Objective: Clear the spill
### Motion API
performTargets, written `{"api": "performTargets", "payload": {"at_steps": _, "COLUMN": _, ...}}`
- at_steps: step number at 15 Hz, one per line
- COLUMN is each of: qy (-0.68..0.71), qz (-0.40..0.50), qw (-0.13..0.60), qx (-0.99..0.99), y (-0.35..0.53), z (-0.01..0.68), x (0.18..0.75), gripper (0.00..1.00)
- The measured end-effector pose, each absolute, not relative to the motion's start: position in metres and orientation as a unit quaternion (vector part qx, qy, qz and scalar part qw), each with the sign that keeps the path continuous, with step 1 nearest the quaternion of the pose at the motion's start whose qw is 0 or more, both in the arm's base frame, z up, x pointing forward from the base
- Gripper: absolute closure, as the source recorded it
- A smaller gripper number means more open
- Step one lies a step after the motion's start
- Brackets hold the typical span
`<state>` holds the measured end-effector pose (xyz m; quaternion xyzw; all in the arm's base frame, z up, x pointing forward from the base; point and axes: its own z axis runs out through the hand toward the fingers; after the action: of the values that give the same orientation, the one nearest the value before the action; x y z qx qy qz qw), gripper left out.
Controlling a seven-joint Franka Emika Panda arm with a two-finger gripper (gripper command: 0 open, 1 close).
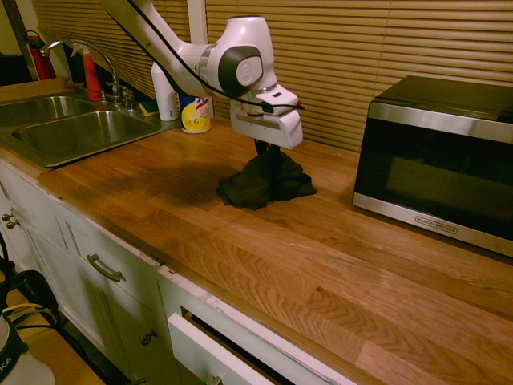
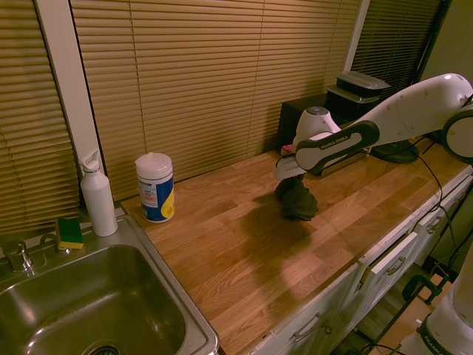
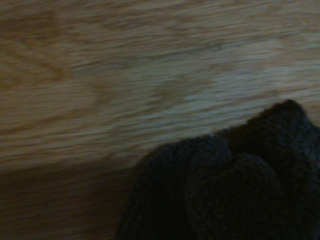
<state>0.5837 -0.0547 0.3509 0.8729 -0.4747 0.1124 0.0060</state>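
Warm wooden surface (image 1: 264, 265) running along slatted blinds (image 2: 199, 81), white cabinets (image 1: 96, 265) below, and a black microwave (image 1: 441, 160) at one end. At the other, a steel sink (image 2: 89, 310), basin bare, with a sponge (image 2: 70, 232) and white spray bottle (image 2: 97, 194) on its rim, and a wipes canister (image 2: 155, 187) just beside. The claw (image 1: 268, 151) points down, clamped tight on the bunched top of a dark cloth (image 1: 264, 183) whose lower folds rest on the wood. The spill can't be made out in any view.

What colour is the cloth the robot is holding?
The bunched knitted cloth is dark grey-black, seen best in the first exterior view.
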Motion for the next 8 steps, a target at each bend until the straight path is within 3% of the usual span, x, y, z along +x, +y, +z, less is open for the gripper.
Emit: {"api": "performTargets", "payload": {"at_steps": 8, "qy": -0.408, "qz": 0.087, "qw": -0.002, "qx": 0.909, "y": 0.098, "z": 0.353, "x": 0.566, "gripper": 1.00}}
